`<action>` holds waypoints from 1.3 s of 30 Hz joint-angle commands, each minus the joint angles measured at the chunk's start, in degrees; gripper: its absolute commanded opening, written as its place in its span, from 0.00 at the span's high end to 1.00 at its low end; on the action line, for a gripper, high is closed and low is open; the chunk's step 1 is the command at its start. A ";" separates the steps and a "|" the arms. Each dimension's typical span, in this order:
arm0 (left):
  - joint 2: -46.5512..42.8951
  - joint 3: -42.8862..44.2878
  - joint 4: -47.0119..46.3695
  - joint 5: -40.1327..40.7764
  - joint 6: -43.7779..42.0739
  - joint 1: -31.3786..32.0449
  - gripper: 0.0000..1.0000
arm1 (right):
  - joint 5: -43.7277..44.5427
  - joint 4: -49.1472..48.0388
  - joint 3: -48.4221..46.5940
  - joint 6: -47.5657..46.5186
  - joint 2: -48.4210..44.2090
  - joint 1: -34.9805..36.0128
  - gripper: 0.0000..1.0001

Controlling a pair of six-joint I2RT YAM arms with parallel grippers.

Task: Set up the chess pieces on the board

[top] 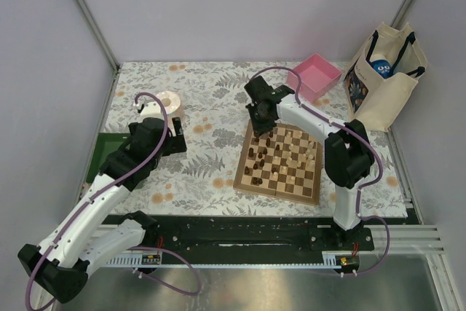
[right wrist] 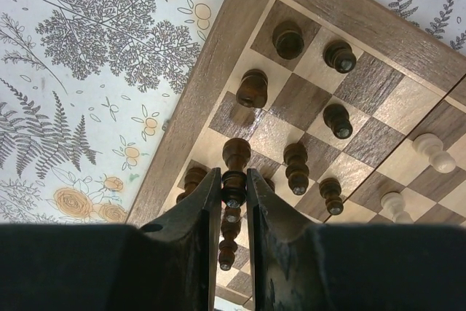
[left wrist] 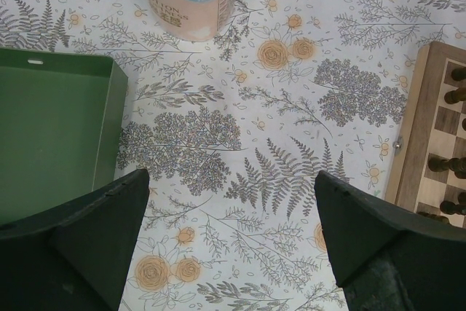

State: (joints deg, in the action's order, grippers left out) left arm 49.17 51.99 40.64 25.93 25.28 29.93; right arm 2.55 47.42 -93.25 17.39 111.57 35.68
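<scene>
Right tool (right wrist: 233, 177) pinches dark chess piece (right wrist: 234, 191) at board (right wrist: 349, 6) edge; left tool (left wrist: 233, 176) spread.

1. Plain pale lilac walls (top: 240, 5) fill the upper frame.
2. Grey metal posts (top: 86, 12) slant at upper left and upper right.
3. The central bench (top: 196, 174) carries a cloth (top: 211, 100) of grey ferns and orange flowers.

The board (top: 279, 162) lay on the table (top: 211, 92), chess pieces (top: 284, 158) on it; behind and right of the board, a tray (top: 314, 76); farther right, a bag (top: 384, 74); well left, a paper roll (top: 170, 105); beyond, a bin (top: 98, 154); over the board's far left corner, the right gripper (right wrist: 233, 183) clasped a chessman (right wrist: 236, 154).
</scene>
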 commanded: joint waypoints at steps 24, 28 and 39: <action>-0.92 0.40 -1.36 1.05 -0.23 -0.31 0.01 | 0.53 0.04 0.00 2.30 0.40 2.73 0.80; -0.74 0.40 -1.36 0.96 -0.23 -0.31 0.01 | 0.09 0.04 0.61 2.48 0.49 2.81 0.80; -0.74 0.31 -1.36 0.87 -0.23 -0.31 0.01 | -0.79 -0.48 2.20 2.74 0.93 2.73 0.80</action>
State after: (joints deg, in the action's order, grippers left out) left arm 48.82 51.99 40.62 25.93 25.28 29.93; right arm 2.33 47.83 -91.07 19.44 111.83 38.02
